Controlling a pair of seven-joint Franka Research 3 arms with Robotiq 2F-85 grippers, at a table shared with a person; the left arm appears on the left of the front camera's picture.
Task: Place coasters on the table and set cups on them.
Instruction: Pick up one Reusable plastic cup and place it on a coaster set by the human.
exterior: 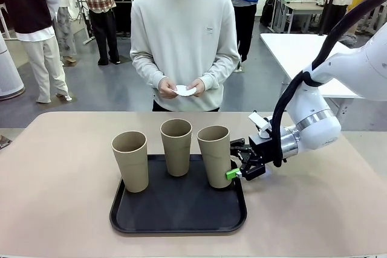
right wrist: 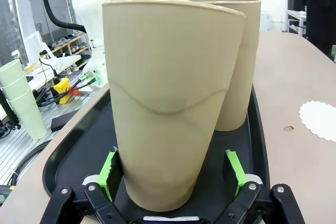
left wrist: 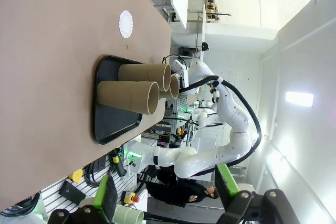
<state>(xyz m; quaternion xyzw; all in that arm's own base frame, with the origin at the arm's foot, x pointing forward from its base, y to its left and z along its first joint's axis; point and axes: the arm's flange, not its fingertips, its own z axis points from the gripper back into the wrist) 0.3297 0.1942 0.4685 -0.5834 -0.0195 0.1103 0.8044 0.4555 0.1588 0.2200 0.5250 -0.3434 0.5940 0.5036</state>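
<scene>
Three tan cups stand on a black tray [exterior: 175, 212] on the table [exterior: 60, 179]: the left cup [exterior: 130, 161], the middle cup [exterior: 176, 146] and the right cup [exterior: 214, 155]. My right gripper [exterior: 234, 170] is open, low around the right cup [right wrist: 168, 103], one green pad [right wrist: 234, 171] on each side of its base. A white lacy coaster [right wrist: 320, 120] lies on the table beyond the tray; the left wrist view has this coaster [left wrist: 126, 23] too. The person across the table holds another coaster [exterior: 184, 91] in both hands. My left gripper [left wrist: 168, 192] is open and holds nothing, well away from the tray [left wrist: 113, 124].
A white table [exterior: 302, 52] stands behind at the right, and other people stand farther back. Bare tabletop lies left and right of the tray. A stack of pale green cups [right wrist: 21, 103] stands off the table beside my base.
</scene>
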